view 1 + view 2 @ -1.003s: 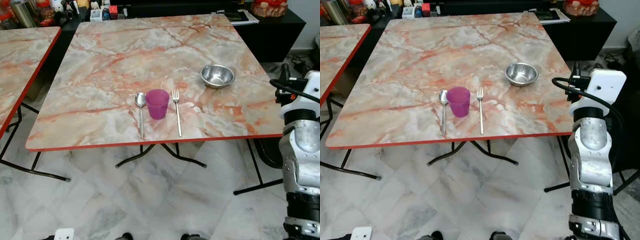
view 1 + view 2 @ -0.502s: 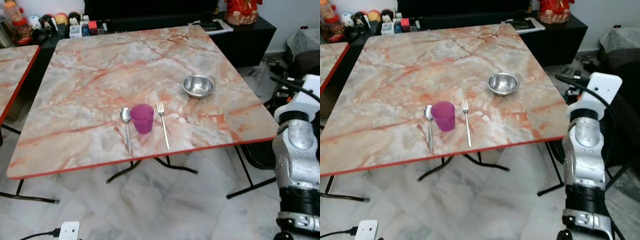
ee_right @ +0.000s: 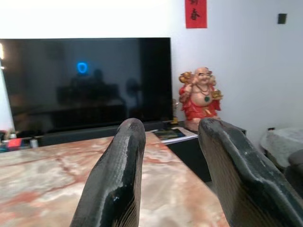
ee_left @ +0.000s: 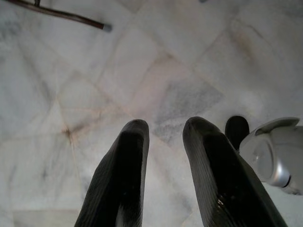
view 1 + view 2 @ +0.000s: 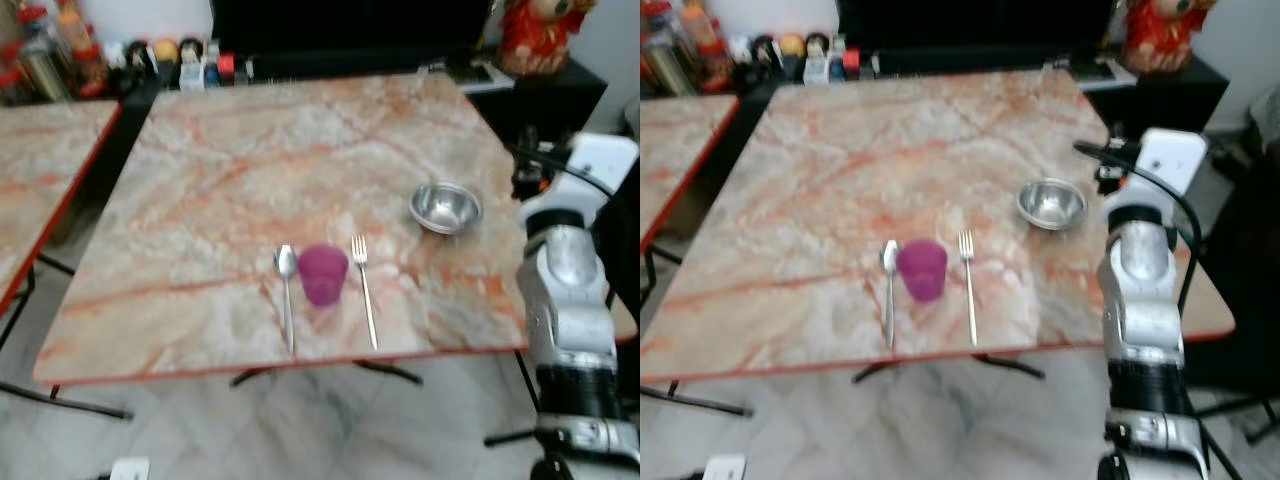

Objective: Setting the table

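On the marble table (image 5: 230, 170), near its front edge, a purple cup (image 5: 323, 274) stands between a spoon (image 5: 287, 300) on its left and a fork (image 5: 364, 300) on its right. A steel bowl (image 5: 446, 206) sits further back to the right. My right arm (image 5: 565, 270) is raised beside the table's right edge, close to the bowl. Its gripper (image 3: 170, 130) is open and empty, looking level across the tabletop. My left gripper (image 4: 163, 127) hangs open and empty over the floor.
A second marble table (image 5: 40, 170) stands to the left across a narrow gap. Behind is a black cabinet (image 5: 560, 85) with a television (image 3: 85, 80), bottles and small figures (image 5: 165, 50) and a red statue (image 3: 201, 97). The floor (image 4: 156, 75) is pale tile.
The camera has swung and the picture is blurred. My right arm now stands closer to the table's right edge by the bowl. Cup, spoon, fork and bowl have kept their places.
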`<state>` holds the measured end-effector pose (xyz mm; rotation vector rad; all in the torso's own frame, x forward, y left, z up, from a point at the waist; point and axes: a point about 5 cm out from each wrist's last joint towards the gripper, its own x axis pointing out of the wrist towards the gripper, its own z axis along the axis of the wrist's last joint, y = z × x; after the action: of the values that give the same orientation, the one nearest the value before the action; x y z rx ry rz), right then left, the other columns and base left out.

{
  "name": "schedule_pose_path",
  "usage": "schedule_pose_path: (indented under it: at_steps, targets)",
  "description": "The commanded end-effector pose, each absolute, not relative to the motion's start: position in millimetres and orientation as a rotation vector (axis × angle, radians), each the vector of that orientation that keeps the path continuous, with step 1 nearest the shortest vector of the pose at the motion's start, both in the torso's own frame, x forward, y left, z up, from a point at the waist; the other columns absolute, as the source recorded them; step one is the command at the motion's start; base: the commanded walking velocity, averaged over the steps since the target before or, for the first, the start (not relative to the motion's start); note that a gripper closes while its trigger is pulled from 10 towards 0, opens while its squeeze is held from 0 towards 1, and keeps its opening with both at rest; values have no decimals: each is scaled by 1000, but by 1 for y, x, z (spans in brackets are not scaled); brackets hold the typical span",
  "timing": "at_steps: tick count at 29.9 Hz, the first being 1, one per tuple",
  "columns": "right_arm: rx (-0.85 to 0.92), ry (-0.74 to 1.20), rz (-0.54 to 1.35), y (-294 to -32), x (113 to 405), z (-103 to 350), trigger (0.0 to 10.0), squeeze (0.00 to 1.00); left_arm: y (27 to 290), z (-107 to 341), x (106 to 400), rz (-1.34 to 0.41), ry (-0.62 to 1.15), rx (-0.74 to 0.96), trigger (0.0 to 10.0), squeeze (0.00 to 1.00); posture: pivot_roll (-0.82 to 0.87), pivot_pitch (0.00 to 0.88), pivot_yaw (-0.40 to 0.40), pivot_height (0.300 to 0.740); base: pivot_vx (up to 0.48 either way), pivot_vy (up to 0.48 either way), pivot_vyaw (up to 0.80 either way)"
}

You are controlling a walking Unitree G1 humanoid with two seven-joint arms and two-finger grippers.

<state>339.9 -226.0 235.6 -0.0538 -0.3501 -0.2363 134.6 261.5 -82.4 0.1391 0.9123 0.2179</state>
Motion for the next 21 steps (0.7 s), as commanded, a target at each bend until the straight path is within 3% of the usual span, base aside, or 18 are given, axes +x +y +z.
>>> schedule_pose_path:
  at_steps: [1, 21]
  targets:
    - [-56, -326, -270, -238, 337, 232, 10000, 0, 258, -84, 135, 215, 919, 117, 10000, 0, -79, 138, 34, 740, 368, 0, 0]
    - [-37, -314, -292, -236, 338, 236, 10000, 0, 254, -85, 135, 220, 917, 97, 10000, 0, -74, 166, 31, 740, 341, 0, 0]
